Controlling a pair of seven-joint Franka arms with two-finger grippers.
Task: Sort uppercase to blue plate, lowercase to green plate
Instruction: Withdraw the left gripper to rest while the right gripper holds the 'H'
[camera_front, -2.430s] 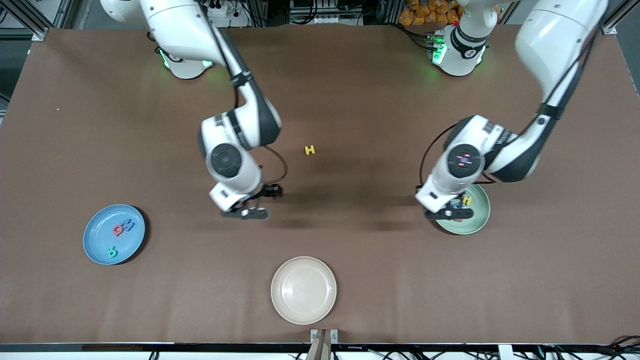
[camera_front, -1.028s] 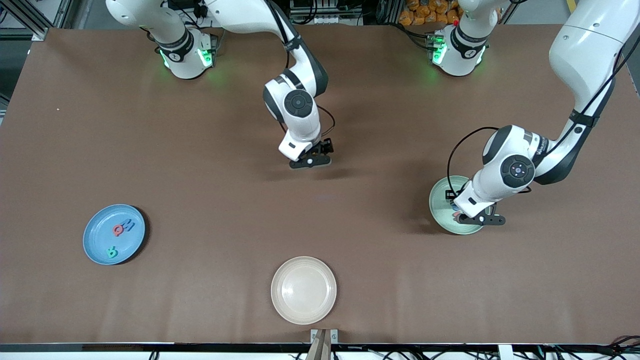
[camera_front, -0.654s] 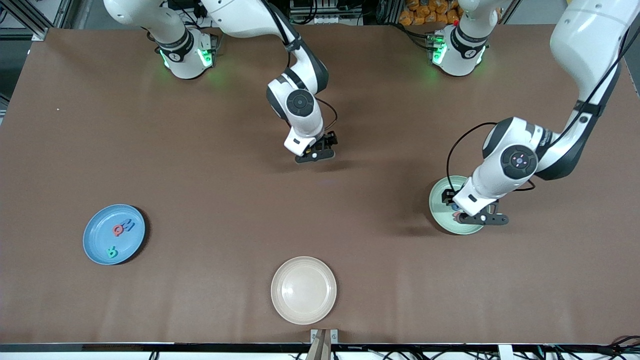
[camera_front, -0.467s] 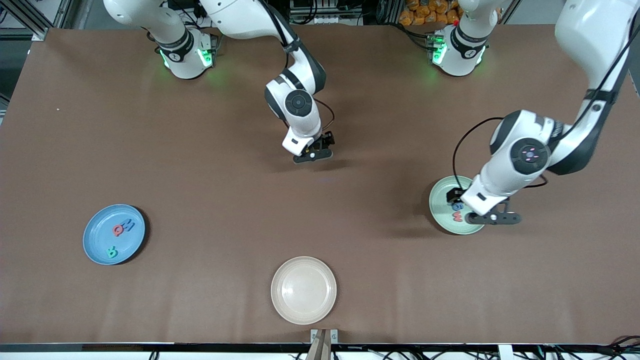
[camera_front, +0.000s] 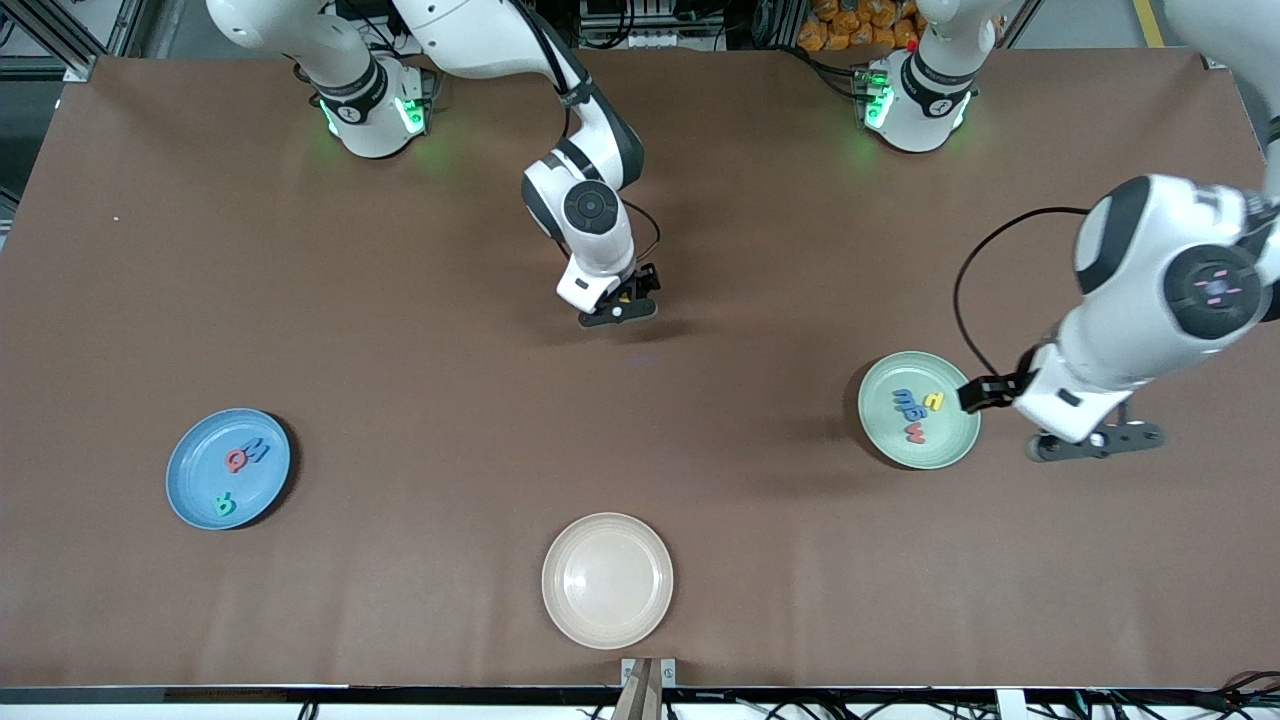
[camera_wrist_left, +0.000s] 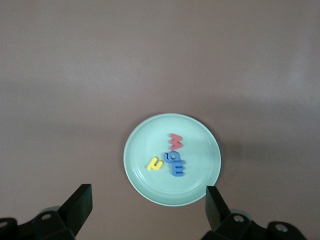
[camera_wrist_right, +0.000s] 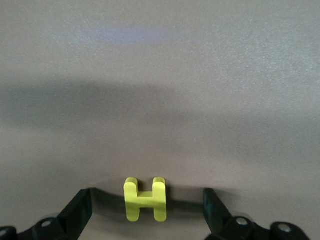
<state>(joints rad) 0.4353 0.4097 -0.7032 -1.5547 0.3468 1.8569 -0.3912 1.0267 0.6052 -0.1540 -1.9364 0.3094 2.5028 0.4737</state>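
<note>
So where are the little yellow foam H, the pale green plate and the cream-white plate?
Yellow foam H (camera_wrist_right: 145, 199), right wrist view, on its crossbar.
Pale mint-green round plate (camera_front: 950, 450), front view, on bare rim nearest the camera.
Cream-white round plate (camera_front: 607, 580), front view, on its bare centre.

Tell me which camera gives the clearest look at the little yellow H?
The right wrist view: the yellow H lies whole on the bare table between the open right gripper fingers. In the front view only a yellow sliver peeks out under that gripper. The left wrist view misses it.
</note>
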